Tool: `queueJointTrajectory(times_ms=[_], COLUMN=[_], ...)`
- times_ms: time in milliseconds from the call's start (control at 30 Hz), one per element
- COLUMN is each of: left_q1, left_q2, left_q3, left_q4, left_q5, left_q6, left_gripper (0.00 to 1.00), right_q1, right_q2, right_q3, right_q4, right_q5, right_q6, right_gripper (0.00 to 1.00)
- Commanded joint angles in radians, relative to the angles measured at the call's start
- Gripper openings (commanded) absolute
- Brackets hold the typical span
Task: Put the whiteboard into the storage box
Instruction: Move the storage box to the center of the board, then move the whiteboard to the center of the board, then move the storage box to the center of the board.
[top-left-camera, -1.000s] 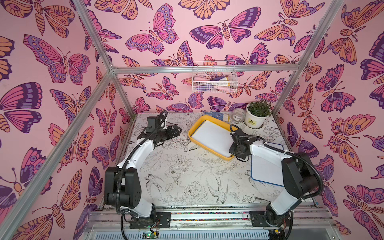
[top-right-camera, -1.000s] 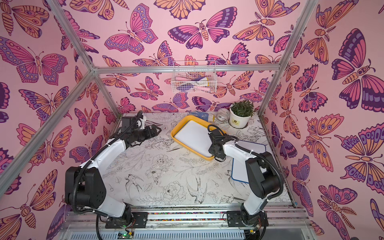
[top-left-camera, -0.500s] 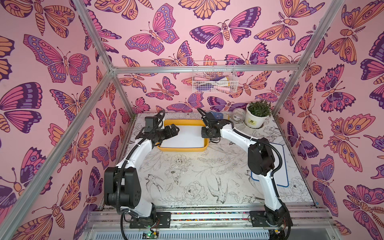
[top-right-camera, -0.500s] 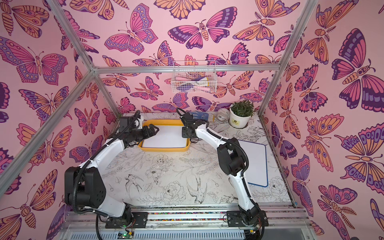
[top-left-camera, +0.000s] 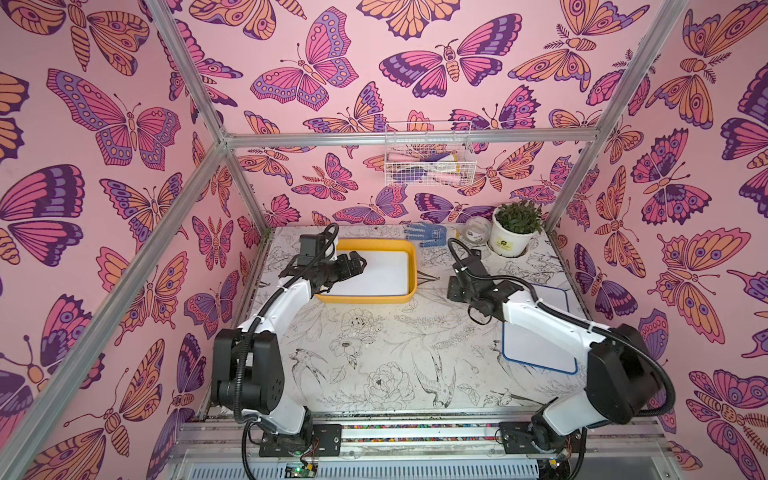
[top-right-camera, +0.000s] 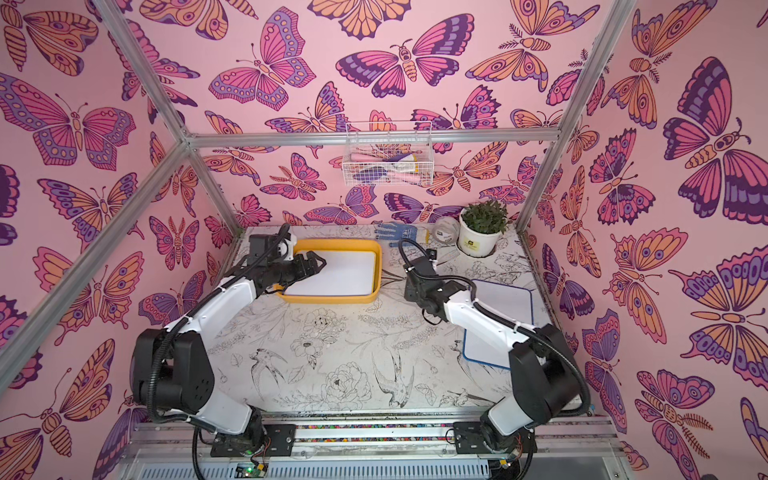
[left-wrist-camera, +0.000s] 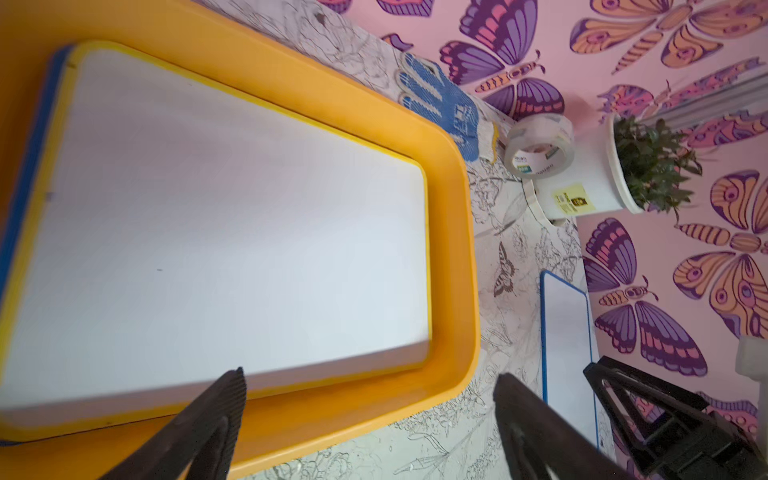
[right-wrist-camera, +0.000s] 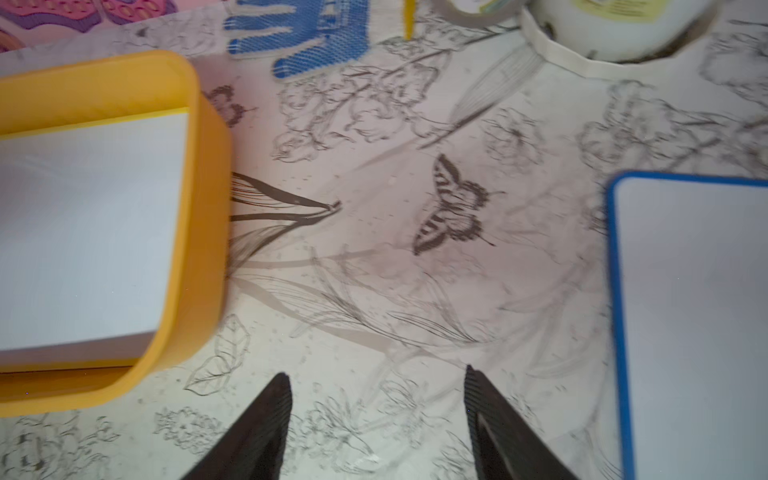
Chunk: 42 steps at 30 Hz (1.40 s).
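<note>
- In both top views the storage box (top-left-camera: 365, 298) sits upper centre, one whiteboard (top-left-camera: 384, 272) flat inside; a blue-framed whiteboard (top-left-camera: 536, 355) lies on the table (top-left-camera: 374, 345) at right, partly under the right arm (top-left-camera: 544, 318).
- Left wrist view: left gripper (left-wrist-camera: 369, 372) spread and empty above the box; a blue edge (left-wrist-camera: 29, 166) at far left is maybe another board beneath.
- Right wrist view: right gripper (right-wrist-camera: 376, 372) released, empty, over bare table between both.
- Risk: the flat board gives little to pinch, so the jaws could only push it; tilted, it could catch the rim.

Stretches the left arm (top-left-camera: 282, 299) forward, with the left gripper (left-wrist-camera: 370, 374) spread wide and empty. Bends the right arm (top-left-camera: 540, 316) inward, with the right gripper (right-wrist-camera: 376, 370) parted and holding nothing.
</note>
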Motion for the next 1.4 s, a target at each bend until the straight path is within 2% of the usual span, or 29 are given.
queueJointTrajectory(times_ms=[0, 267, 400, 533, 800, 1067, 1367], left_q1=[-0.084, -0.338, -0.441, -0.499, -0.528, -0.525, -0.444], left_q2=[0.000, -0.036, -0.021, 0.006, 0.055, 0.114, 0.186], left_q3=[-0.031, -0.070, -0.077, -0.064, -0.040, -0.008, 0.021], left_q4=[0.013, 0.036, 0.035, 0.017, -0.043, -0.077, -0.075], left_q5=[0.000, -0.017, -0.037, -0.038, -0.099, -0.163, -0.177], left_q6=[-0.035, -0.077, -0.071, -0.062, -0.031, 0.006, 0.005], left_gripper=[0.95, 0.94, 0.94, 0.94, 0.94, 0.94, 0.94], right_q1=[-0.051, -0.249, -0.306, -0.318, -0.325, -0.313, -0.274], right_q2=[-0.074, -0.186, -0.147, -0.093, 0.028, 0.027, 0.035], right_q3=[-0.101, -0.306, -0.339, -0.342, -0.329, -0.333, -0.321], right_q4=[-0.063, -0.031, 0.003, 0.011, 0.078, 0.091, 0.076], right_q5=[0.069, -0.077, -0.147, -0.159, -0.275, -0.327, -0.380], right_q6=[0.096, 0.192, 0.202, 0.201, 0.187, 0.137, 0.099], right_gripper=[0.70, 0.72, 0.72, 0.72, 0.70, 0.70, 0.68])
